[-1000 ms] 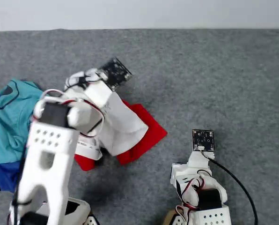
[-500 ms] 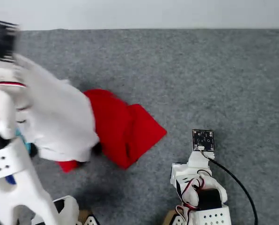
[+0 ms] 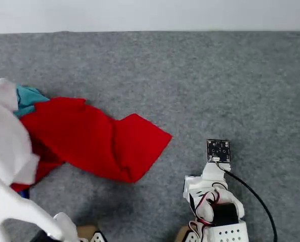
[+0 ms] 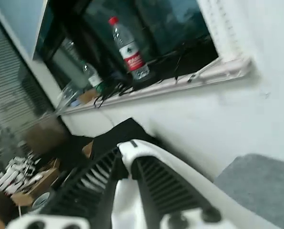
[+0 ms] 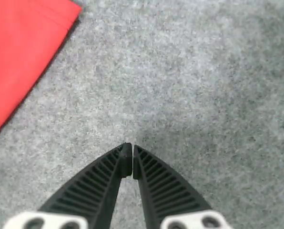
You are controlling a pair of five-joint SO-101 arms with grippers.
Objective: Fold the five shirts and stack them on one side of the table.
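The job right now looks like getting the white shirt [image 3: 6, 136] up & away from the pile at the left side, so it can be laid flat & folded. To do that well, I think the L claw [image 4: 126, 149] needs a tight pinch, bc the cloth hangs loose & could slip out. It should come down over the bare grey table [image 3: 215, 75] in the middle, not on top of other clothes. Low & slow is best, so the shirt spreads out w/o bunching. Next to the white shirt a bit of teal shirt [image 3: 28, 98] peeks out. It touches the red shirt [image 3: 94, 141], which lies open & wrinkly from the left side toward the middle. Nothing looks folded yet, so most of the task is left to do. The R arm [image 3: 214, 206] could help by holding one corner down. Now the claws. The L claw is up in the air, pointing at a wall & a window ledge, not at the table. Its tips are squeezed together & white stuff sits between the fingers. I take that to be the white shirt, tho I can't be 100% sure. The R claw [image 5: 132, 153] is by the near edge, right of the red shirt & apart from it. Its tips are pressed almost together w/ nothing in them. It points down at bare table, & I can't tell if it touches.
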